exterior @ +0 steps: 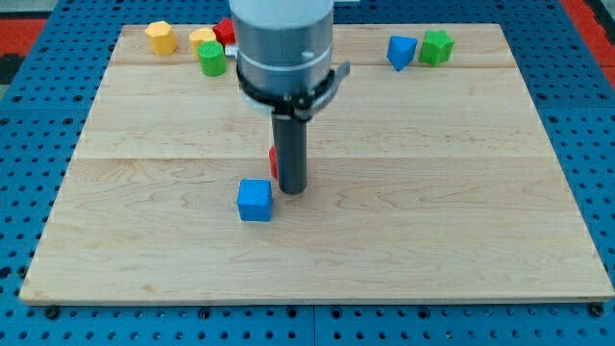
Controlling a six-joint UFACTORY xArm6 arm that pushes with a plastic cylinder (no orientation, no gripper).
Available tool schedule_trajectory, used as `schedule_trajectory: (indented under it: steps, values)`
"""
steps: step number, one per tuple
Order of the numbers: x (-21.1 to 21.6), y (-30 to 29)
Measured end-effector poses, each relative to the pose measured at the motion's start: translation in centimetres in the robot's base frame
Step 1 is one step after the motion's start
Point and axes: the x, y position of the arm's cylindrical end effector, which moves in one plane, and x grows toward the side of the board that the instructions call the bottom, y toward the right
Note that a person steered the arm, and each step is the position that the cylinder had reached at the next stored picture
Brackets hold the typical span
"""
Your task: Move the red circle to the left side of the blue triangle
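A red block (274,160) shows only as a thin sliver at the left edge of my rod, near the board's middle; the rod hides most of it, so I cannot make out its shape. My tip (292,189) rests on the board right beside it, touching or nearly touching. The blue triangle (401,51) lies at the view's top right, far from my tip. A blue cube (255,200) sits just left of and below my tip.
A green block (437,46) lies right next to the blue triangle. At the top left are a yellow block (160,37), another yellow block (202,39), a green cylinder (212,60) and a red block (225,31) partly behind the arm.
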Motion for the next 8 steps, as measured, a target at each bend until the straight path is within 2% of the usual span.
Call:
schedule_trajectory:
  steps: [1,2,4,6,7,8]
  values:
    - [-4.4,-0.3]
    - [-5.0,-4.1]
    - [-10.5,-5.8]
    - [-13.7,8.5]
    - [-14.0,8.7]
    - [-13.2,4.0]
